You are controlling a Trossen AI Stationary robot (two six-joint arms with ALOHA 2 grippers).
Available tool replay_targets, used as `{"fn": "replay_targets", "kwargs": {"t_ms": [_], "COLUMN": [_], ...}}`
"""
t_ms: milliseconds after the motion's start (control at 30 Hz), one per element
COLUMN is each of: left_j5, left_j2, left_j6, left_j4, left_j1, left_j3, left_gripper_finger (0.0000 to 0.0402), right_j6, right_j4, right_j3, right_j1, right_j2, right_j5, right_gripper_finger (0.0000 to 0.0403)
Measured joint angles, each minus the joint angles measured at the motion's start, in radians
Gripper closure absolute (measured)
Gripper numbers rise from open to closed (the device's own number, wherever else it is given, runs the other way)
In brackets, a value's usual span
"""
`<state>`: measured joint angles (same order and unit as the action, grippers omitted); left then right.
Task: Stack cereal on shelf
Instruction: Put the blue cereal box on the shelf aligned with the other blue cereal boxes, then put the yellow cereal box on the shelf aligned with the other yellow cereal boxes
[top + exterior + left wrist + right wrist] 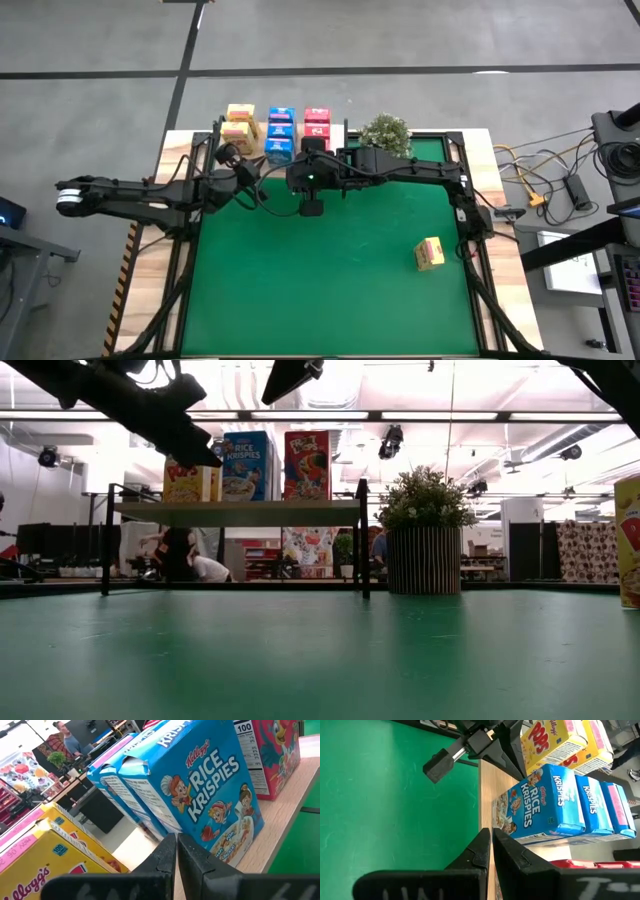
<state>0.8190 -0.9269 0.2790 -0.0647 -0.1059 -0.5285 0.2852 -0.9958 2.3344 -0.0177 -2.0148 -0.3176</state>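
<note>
Green mat (330, 270) on the desk is nearly bare, so you're close to done.

Shelf (335, 135) sits along the far edge of the mat, light-wood top on black legs. In the high view it carries three columns of cereal: yellow boxes (240, 128) on the left, blue boxes (280, 132) in the middle, pink-red boxes (317, 124) on the right. The blue row reads three deep in the right wrist view; the yellow row is two deep; you can't get an exact count for the pink-red row from these angles.

Potted plant (385, 133) stands just beside the shelf's right end, not part of the job.

Left: one yellow box (429, 253), lying alone on the mat near the right side, well apart from the shelf. My read is that's the last one to stack, likely into the yellow column.

Left end effector (228, 153) hangs at the shelf's front edge near the yellow/blue boxes; fingers pressed together, nothing held. Right end effector (311, 208) hovers over the mat just in front of the shelf's middle; fingers also closed to a slit, empty.

You'll want the right arm for the stray box, since it lies on that side.
</note>
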Motion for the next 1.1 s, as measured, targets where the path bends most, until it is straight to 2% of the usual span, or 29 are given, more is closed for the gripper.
{"fn": "replay_targets", "kwargs": {"t_ms": [533, 733, 900, 1100], "left_j5": [-0.019, -0.018, -0.018, -0.018], "left_j2": [0.008, 0.065, 0.139, 0.221], "left_j6": [-0.006, -0.007, -0.001, 0.013], "left_j4": [0.034, 0.032, 0.032, 0.004], "left_j1": [0.002, 0.046, 0.122, 0.229], "left_j3": [0.0, 0.0, 0.0, -0.001], "left_gripper_finger": [0.0402, 0.0402, 0.0402, 0.0402], "right_j6": [-0.094, -0.31, -0.489, -0.731], "right_j4": [-0.04, -0.198, -0.343, -0.526], "right_j3": [0.0, 0.0, -0.005, -0.074], "right_j1": [0.008, 0.035, 0.064, 0.151], "right_j2": [0.02, 0.048, 0.05, 0.05], "right_j5": [0.002, 0.022, 0.129, 0.174], "right_gripper_finger": [0.039, 0.039, 0.039, 0.039]}}
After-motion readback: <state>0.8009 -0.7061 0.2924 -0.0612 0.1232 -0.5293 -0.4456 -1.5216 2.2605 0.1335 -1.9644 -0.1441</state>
